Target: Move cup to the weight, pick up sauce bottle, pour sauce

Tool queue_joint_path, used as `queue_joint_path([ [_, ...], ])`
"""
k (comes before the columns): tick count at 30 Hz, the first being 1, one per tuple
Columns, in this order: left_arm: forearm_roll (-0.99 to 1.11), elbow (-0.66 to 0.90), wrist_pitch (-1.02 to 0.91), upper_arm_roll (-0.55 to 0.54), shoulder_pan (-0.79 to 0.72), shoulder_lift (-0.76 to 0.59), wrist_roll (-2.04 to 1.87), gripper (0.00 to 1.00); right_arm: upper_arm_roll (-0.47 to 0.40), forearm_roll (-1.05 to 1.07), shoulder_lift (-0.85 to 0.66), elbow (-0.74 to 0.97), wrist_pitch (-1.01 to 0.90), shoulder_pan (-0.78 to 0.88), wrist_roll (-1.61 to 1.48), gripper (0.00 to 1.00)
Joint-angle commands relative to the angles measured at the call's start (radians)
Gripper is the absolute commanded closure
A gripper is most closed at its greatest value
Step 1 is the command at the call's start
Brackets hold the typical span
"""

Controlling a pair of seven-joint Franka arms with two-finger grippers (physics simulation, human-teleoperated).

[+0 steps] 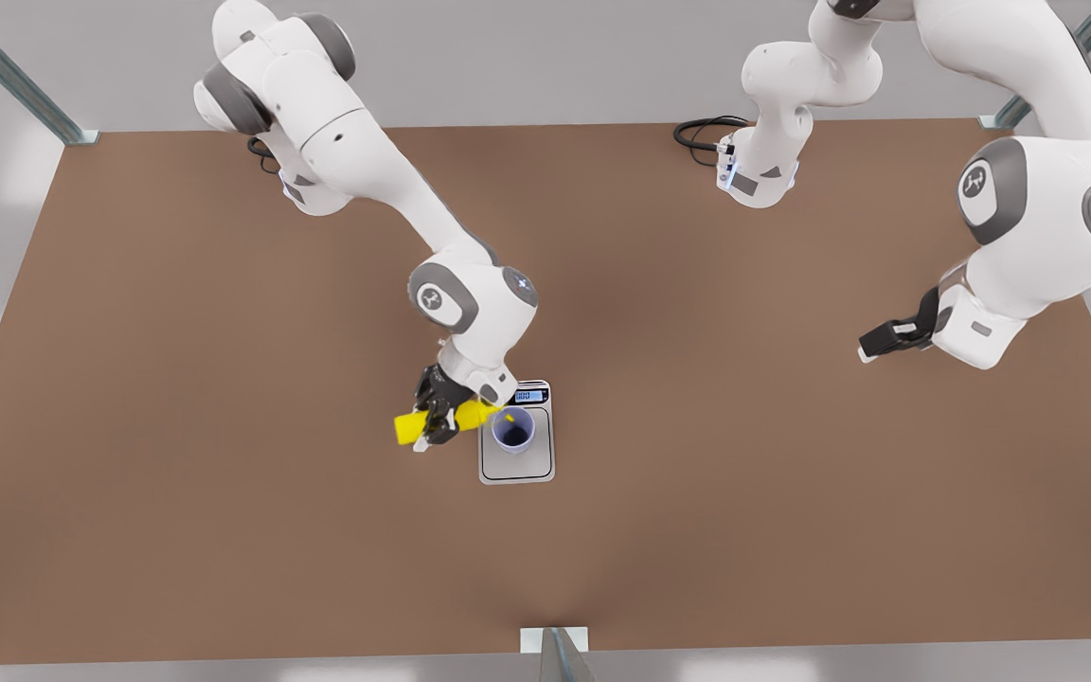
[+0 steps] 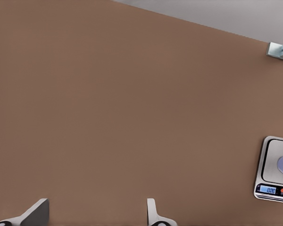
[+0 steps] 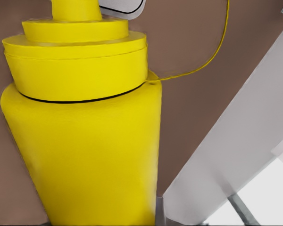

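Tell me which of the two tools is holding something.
The right tool, by the scale at the front view's centre, is clamped on the yellow sauce bottle. The left tool, at the front view's right, is open.

**Only the scale's display carries digits, and they cannot be read for certain**

The small flat silver-grey digital kitchen scale (image 1: 516,445), just below the centre of the front view, has a dark display strip (image 1: 529,395) along its upper edge. A pale blue lit window there shows dark digits, too small to make out.

In the left wrist view the same scale (image 2: 274,169) sits at the right edge of the frame, lower half. Its lit window (image 2: 270,190) shows what looks like a row of zeros, though the figures are blurred. Beside the window are small buttons, one of them red; no lettering on them can be told.
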Motion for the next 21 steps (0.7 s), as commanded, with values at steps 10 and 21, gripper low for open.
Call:
queue_joint_path([
  [10,0.003,0.002,0.001,0.002,0.001,0.000,-0.002,0.00,0.004,-0.065,0.071,0.104,-0.185,0.028,0.228,0.51],
  [21,0.003,0.074,-0.008,0.000,0.001,0.038,0.000,0.00,0.005,-0.057,0.101,0.126,-0.175,0.065,0.287,0.51],
])
